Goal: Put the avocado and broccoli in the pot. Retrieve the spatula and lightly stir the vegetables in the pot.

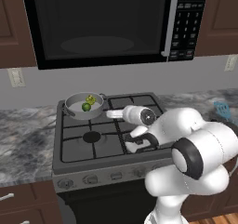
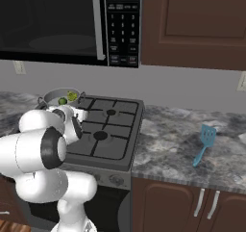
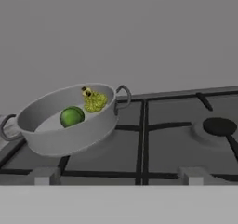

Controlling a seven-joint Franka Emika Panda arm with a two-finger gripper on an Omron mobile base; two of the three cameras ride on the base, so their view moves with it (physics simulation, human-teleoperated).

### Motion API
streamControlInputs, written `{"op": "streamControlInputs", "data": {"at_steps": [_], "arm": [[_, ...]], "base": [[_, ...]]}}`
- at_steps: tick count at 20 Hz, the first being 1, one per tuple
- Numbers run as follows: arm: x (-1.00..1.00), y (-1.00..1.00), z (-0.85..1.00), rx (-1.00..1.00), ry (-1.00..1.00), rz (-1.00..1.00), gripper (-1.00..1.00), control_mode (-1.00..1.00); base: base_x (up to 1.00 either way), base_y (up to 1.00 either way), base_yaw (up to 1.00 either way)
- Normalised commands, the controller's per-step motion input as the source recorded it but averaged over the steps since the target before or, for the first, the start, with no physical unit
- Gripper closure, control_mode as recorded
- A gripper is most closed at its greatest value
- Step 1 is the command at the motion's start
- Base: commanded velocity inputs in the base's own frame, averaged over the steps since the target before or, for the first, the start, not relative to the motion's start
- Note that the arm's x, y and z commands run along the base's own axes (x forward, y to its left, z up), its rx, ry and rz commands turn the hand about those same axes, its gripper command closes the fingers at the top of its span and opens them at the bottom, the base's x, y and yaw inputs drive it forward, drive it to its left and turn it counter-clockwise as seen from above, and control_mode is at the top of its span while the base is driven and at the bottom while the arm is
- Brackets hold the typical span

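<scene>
The pot (image 3: 65, 135) on the stove (image 1: 107, 139) contains the avocado (image 3: 72, 116) and broccoli (image 3: 94, 100). The spatula (image 2: 204, 143) lies on the counter (image 2: 168, 149). The gripper's jaws are spread, holding nothing.

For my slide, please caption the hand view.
Avocado and broccoli lie in the pot on the stove.

The pot (image 3: 69, 125) looks like matt grey metal holding a smooth avocado (image 3: 72, 116) and lumpy broccoli (image 3: 94, 100), the stove (image 1: 107, 130) grates dull black, the counter (image 2: 192, 144) veined polished stone, the cabinets (image 2: 192, 24) dark wood.
</scene>
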Motion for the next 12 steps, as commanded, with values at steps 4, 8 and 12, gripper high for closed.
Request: {"op": "streamControlInputs", "data": {"at_steps": [4, 8, 12], "arm": [[0.1, -0.8, 0.92, -0.22, 0.53, 0.01, -1.0, -1.0], [-0.07, -0.91, 0.57, -0.21, 0.46, 0.0, -1.0, -1.0], [-0.58, -0.78, 0.55, -0.1, 0.16, 0.02, -1.0, -1.0]], "base": [[0.0, 0.0, 0.0], [0.0, 0.0, 0.0], [0.0, 0.0, 0.0]]}}
